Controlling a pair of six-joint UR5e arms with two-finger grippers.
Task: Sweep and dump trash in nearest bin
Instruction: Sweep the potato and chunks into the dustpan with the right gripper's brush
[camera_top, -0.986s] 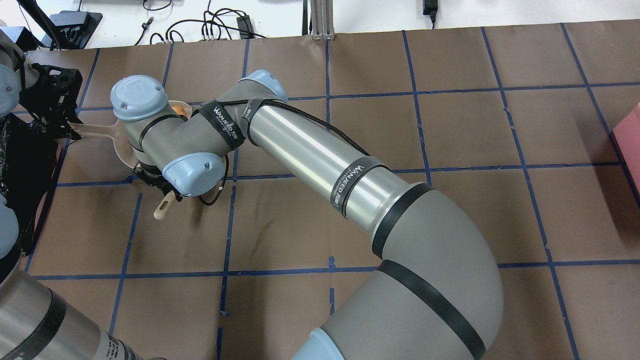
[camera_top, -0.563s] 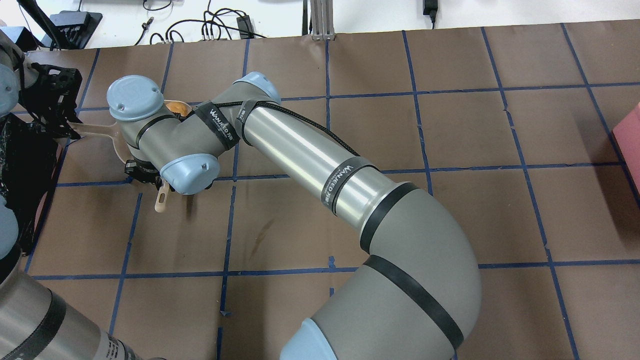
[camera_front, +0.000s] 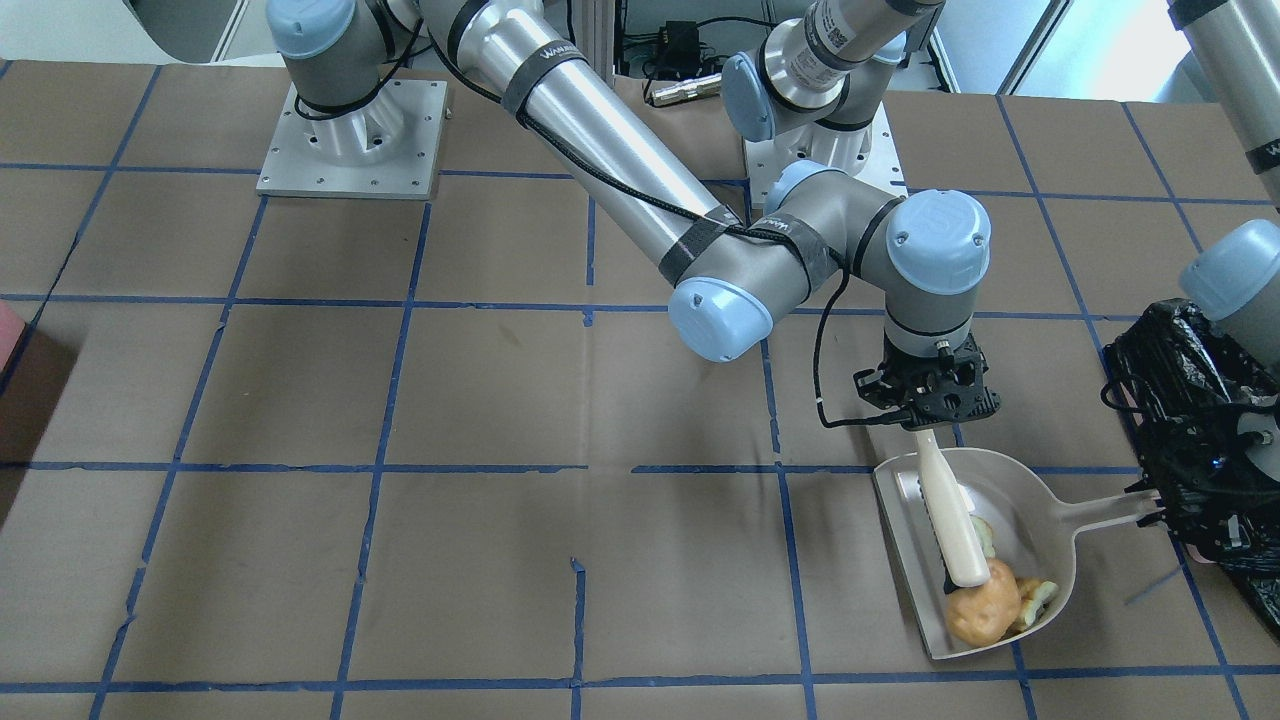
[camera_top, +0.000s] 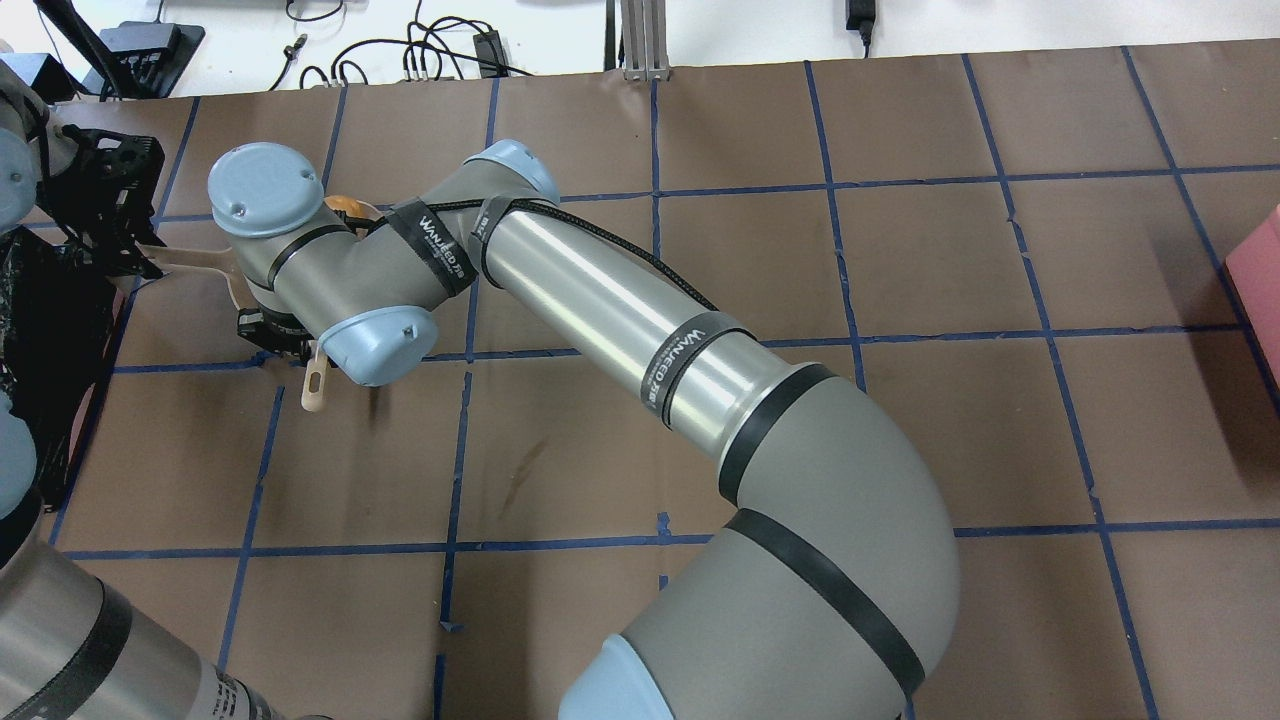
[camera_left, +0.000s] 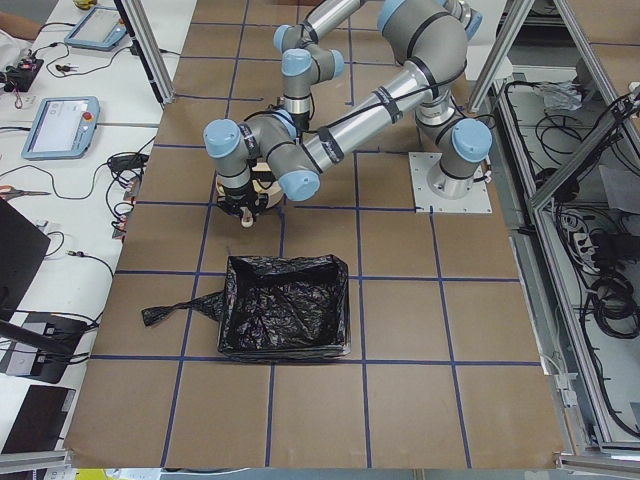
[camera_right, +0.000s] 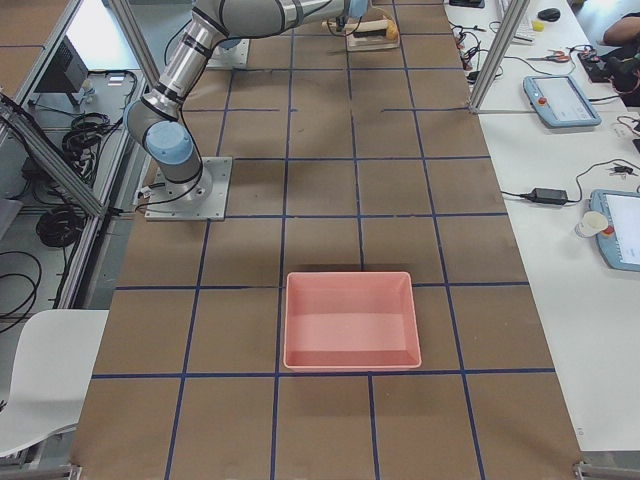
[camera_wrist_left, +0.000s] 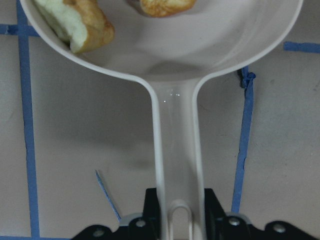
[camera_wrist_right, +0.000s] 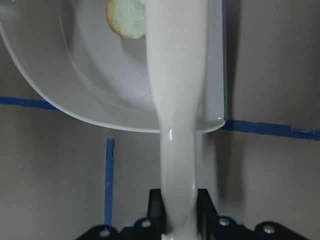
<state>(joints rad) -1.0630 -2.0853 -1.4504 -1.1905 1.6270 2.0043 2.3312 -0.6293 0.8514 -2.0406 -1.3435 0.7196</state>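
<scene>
The white dustpan is held up above the table. The tan potato-like lump and two pale yellow-green chunks sit in it, near its open edge. My right gripper is shut on the cream brush handle, and the brush reaches into the pan up to the lump. My left gripper is shut on the dustpan's handle; the left wrist view shows that handle between the jaws. The black-bag bin stands just beside the left gripper.
A pink tray stands at the far right end of the table, and shows at the overhead view's right edge. The right arm stretches across the table's middle. Blue tape lines grid the brown table cover.
My right wrist has moved left in the overhead view, and the brush handle's end has swung left with it. The left gripper and the dustpan have stayed put.
</scene>
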